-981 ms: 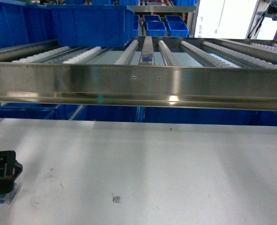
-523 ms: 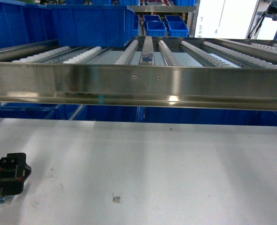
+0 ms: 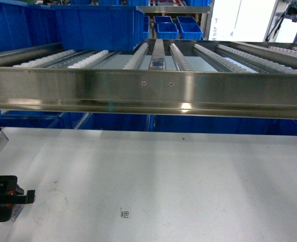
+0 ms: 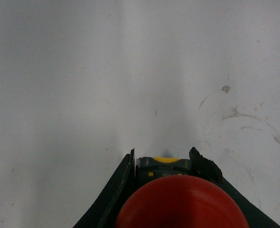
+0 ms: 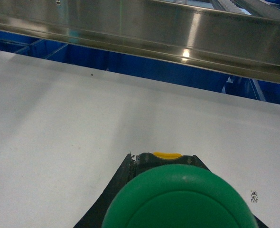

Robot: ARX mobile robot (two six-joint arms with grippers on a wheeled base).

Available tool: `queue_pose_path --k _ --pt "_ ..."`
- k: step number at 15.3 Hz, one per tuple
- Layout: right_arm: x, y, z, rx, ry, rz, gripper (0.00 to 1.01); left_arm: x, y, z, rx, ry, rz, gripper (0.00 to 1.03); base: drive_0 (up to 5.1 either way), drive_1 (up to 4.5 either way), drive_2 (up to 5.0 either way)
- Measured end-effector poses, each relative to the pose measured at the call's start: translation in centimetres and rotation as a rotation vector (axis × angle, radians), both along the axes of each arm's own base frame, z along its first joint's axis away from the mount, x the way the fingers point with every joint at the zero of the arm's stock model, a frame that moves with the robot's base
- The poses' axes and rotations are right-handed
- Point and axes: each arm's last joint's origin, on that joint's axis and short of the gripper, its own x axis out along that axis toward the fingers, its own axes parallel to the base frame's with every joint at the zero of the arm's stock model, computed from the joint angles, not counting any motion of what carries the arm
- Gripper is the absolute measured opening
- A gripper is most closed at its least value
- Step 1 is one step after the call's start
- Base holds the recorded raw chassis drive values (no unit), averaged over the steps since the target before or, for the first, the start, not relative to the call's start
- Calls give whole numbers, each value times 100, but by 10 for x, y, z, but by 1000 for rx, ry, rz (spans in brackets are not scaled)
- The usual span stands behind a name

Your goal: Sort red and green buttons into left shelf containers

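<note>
Left tool (image 3: 5,204) grips the red button (image 4: 180,203) low over the worktop's (image 3: 189,176) left edge. Right tool clamps the green button (image 5: 178,197); I judge both ready for the blue bins (image 3: 95,25).

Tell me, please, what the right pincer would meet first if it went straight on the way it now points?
Probably the white table: the right pincer, shut on the green button, looks angled slightly down. The steel shelf rail lies beyond, though depth is unclear.
</note>
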Motion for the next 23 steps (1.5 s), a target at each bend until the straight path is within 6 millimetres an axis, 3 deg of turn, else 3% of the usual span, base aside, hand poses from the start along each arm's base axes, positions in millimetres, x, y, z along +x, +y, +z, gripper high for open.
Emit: queue_pose_path --k 4,5,7,10,13,20,23 --pt "0 0 0 0 0 0 26 -5 -1 5 -34 -55 12 30 0 0 0" --pt "0 0 0 0 0 0 26 -6 -2 14 -40 -109 12 30 0 0 0" --pt "0 0 0 0 0 0 26 -11 -5 55 -66 -297 8 30 0 0 0" --pt "0 0 0 0 0 0 26 -46 -10 91 -106 -392 -7 30 0 0 0" --pt "0 0 0 0 0 0 26 -70 -21 115 -89 -498 -18 30 0 0 0" --pt "0 0 0 0 0 0 26 -117 -49 127 -38 -540 -16 30 0 0 0" --pt "0 0 0 0 0 0 26 -141 -59 123 -19 -529 18 30 0 0 0"
